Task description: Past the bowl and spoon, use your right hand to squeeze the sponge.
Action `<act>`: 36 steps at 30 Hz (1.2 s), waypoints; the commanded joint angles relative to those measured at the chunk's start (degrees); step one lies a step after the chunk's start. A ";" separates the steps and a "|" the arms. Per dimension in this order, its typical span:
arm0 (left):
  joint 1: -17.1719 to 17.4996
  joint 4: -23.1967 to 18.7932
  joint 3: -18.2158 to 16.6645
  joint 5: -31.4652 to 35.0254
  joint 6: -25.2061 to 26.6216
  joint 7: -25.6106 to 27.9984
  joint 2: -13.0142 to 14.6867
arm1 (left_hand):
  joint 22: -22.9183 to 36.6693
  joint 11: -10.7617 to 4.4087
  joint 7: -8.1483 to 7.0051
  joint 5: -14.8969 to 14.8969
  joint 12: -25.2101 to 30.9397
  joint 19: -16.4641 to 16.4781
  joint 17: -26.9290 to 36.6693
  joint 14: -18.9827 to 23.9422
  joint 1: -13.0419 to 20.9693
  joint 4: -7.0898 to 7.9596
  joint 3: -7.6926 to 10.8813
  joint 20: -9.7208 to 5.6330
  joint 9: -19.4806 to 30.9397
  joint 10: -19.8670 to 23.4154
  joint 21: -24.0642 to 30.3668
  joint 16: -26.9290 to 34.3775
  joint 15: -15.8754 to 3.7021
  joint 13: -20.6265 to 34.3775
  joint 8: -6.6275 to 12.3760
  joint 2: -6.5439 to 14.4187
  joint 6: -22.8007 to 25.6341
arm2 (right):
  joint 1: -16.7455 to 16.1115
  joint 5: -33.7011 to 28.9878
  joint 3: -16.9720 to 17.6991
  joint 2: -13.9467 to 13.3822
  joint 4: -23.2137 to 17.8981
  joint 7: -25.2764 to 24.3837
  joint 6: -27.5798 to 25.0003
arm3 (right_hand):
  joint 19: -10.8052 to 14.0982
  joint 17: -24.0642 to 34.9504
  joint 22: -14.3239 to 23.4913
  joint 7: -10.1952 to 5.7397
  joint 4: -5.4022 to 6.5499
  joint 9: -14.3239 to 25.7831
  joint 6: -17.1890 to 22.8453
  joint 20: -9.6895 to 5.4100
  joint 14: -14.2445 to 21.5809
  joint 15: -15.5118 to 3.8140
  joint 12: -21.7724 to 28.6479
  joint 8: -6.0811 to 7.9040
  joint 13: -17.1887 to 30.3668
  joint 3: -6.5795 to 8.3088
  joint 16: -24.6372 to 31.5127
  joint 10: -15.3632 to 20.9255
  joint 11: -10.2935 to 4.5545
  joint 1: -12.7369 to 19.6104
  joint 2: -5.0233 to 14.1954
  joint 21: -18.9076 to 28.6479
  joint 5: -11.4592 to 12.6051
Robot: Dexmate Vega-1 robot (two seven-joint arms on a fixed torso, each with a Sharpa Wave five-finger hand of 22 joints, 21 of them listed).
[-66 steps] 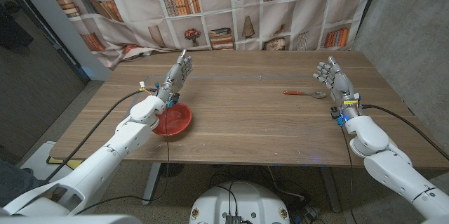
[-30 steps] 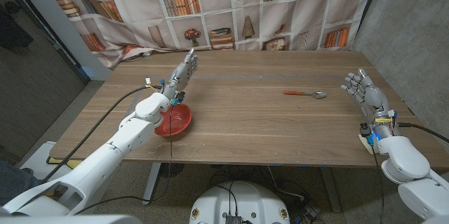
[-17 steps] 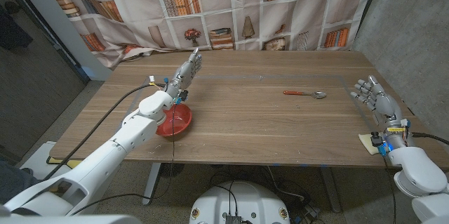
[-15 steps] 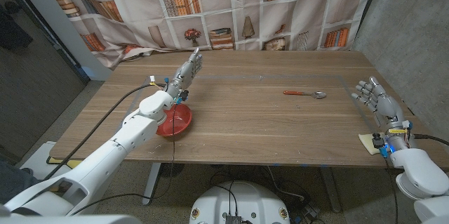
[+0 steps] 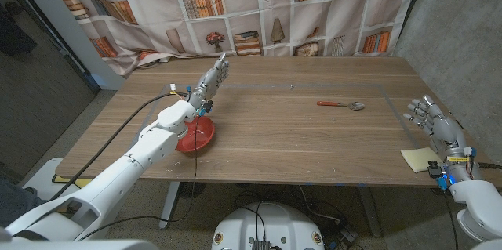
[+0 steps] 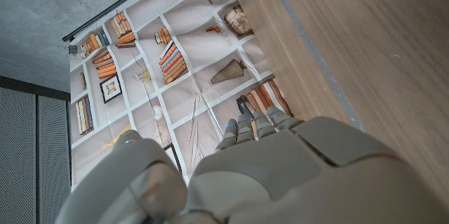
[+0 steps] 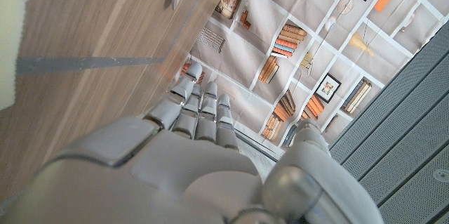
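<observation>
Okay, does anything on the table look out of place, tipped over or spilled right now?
Nothing looks spilled or damaged. The pale yellow flat sponge lies at the wooden table's near right edge. The red-handled metal spoon lies flat, and the round red bowl sits upright under the left arm.

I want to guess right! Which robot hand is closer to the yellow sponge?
The right robot hand. It hovers open just beside the sponge; the left robot hand is far across the table, by the red bowl.

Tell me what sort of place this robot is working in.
Probably a lab or test room staged as a home: the bookshelves are a printed backdrop hung behind the wooden table, with a bare concrete wall beside it and cables trailing below.
</observation>
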 commanded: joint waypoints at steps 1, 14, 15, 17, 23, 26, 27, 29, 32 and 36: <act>-0.39 -1.41 0.27 0.73 1.53 0.33 0.92 | 0.11 0.04 0.26 -0.13 -0.04 0.14 0.18 0.23 0.58 -0.22 -0.11 -0.48 0.16 0.20 -0.22 -0.04 -0.17 0.14 -0.23 -0.04 0.28 | -3.03 -4.64 2.70 3.81 -2.39 -1.69 -1.51 | 0.55 0.32 0.14 0.04 -0.40 0.31 0.64 -1.76 0.83 -0.05 0.52 0.44 0.11 0.19 0.34 0.84 0.13 0.69 0.03 0.29 -0.05; -1.32 -0.96 0.48 0.95 1.44 -0.03 0.55 | 0.11 0.06 0.26 -0.21 -0.11 0.14 0.18 0.31 0.78 -0.29 -0.14 -0.43 0.16 0.34 -0.28 -0.09 -0.20 0.15 -0.30 0.13 0.41 | -6.44 -11.49 5.70 8.35 -5.75 -4.72 -4.53 | 0.94 0.32 0.14 -0.19 -0.67 0.34 1.42 -1.71 1.36 -0.27 0.70 0.56 0.14 0.38 0.25 1.68 -0.24 1.36 0.13 0.26 -0.07; -1.46 -0.80 0.57 1.06 1.37 -0.06 0.46 | 0.11 0.06 0.27 -0.22 -0.12 0.14 0.18 0.31 0.79 -0.29 -0.15 -0.43 0.16 0.34 -0.28 -0.10 -0.21 0.15 -0.30 0.14 0.43 | -6.55 -12.28 5.74 8.65 -5.94 -5.09 -4.86 | 0.94 0.32 0.14 -0.37 -0.69 0.34 1.58 -1.72 1.35 -0.23 0.70 0.60 0.14 0.39 0.22 1.72 -0.23 1.41 0.13 0.24 -0.08; -1.68 -0.46 0.69 1.10 1.22 -0.18 0.22 | 0.11 0.12 0.26 -0.23 -0.13 0.15 0.18 0.30 0.82 -0.30 -0.15 -0.43 0.17 0.35 -0.29 -0.11 -0.19 0.15 -0.31 0.16 0.45 | -6.82 -13.60 5.88 9.04 -6.37 -5.53 -5.73 | 0.82 0.33 0.14 -0.48 -0.73 0.35 1.73 -1.62 1.29 -0.27 0.70 0.62 0.14 0.41 0.14 1.80 -0.45 1.52 0.11 0.16 -0.10; -2.14 0.23 0.99 1.10 1.30 -0.53 -0.13 | 0.11 0.06 0.25 -0.27 -0.21 0.13 0.19 0.36 0.90 -0.32 -0.18 -0.40 0.17 0.28 -0.32 -0.12 -0.16 0.15 -0.34 0.22 0.49 | -7.24 -18.76 5.88 9.78 -7.51 -7.32 -8.59 | 0.82 0.34 0.15 -1.43 -0.85 0.45 3.53 -1.55 1.39 -0.36 0.65 1.16 0.18 0.39 -0.02 2.00 -0.42 1.84 -0.05 -0.01 -0.18; -2.21 0.42 1.11 0.94 1.50 -0.67 -0.28 | 0.11 -0.06 0.24 -0.29 -0.22 0.17 0.19 0.37 0.94 -0.34 -0.19 -0.39 0.17 0.31 -0.32 -0.13 -0.23 0.15 -0.38 0.25 0.47 | -7.29 -21.28 5.80 9.84 -7.96 -8.01 -10.27 | 1.13 0.35 0.15 -1.47 -0.89 0.48 3.68 -1.54 1.73 -0.42 0.66 1.16 0.18 0.40 0.06 2.13 -0.12 1.97 -0.08 0.07 -0.19; -2.27 0.45 1.18 0.94 1.59 -0.80 -0.26 | 0.11 -0.03 0.20 -0.30 -0.23 0.17 0.19 0.35 0.95 -0.34 -0.19 -0.38 0.17 0.31 -0.32 -0.14 -0.21 0.15 -0.39 0.26 0.46 | -7.35 -22.25 5.76 9.81 -8.19 -8.27 -11.06 | 1.15 0.35 0.15 -1.47 -0.91 0.49 3.73 -1.51 1.76 -0.46 0.66 1.17 0.19 0.41 0.06 2.16 -0.10 2.01 -0.09 0.07 -0.19; -2.41 0.56 1.28 1.08 1.60 -0.81 -0.31 | 0.11 -0.11 0.21 -0.31 -0.26 0.16 0.19 0.36 0.99 -0.36 -0.20 -0.38 0.17 0.30 -0.33 -0.15 -0.19 0.15 -0.44 0.29 0.38 | -7.49 -24.24 5.67 9.75 -8.62 -8.83 -12.66 | 1.17 0.35 0.15 -1.56 -0.95 0.50 3.46 -1.51 1.81 -0.44 0.62 1.02 0.19 0.42 0.04 2.11 -0.02 2.11 -0.10 0.04 -0.20; -2.57 0.85 1.28 1.25 1.10 -0.75 -0.54 | 0.11 -0.10 0.18 -0.34 -0.33 0.10 0.19 0.35 1.04 -0.38 -0.22 -0.32 0.17 0.20 -0.37 -0.17 -0.17 0.16 -0.51 0.32 0.30 | -7.73 -26.50 5.54 9.78 -9.17 -9.43 -14.74 | 1.17 0.34 0.15 -1.73 -1.04 0.53 3.01 -1.41 1.78 -0.24 0.46 0.78 0.21 0.46 -0.05 1.82 0.04 2.35 -0.15 -0.01 -0.21; -2.91 1.41 1.34 1.45 0.37 -0.76 -1.01 | 0.11 -0.10 0.22 -0.37 -0.36 0.09 0.19 0.35 1.11 -0.40 -0.25 -0.25 0.18 0.22 -0.39 -0.19 -0.15 0.16 -0.53 0.36 0.32 | -7.57 -29.05 4.99 9.95 -9.66 -10.49 -17.45 | 0.81 0.33 0.15 -2.10 -1.22 0.56 2.67 -0.93 1.57 -0.09 0.33 0.56 0.22 0.55 -0.22 1.65 0.02 2.80 -0.21 -0.23 -0.24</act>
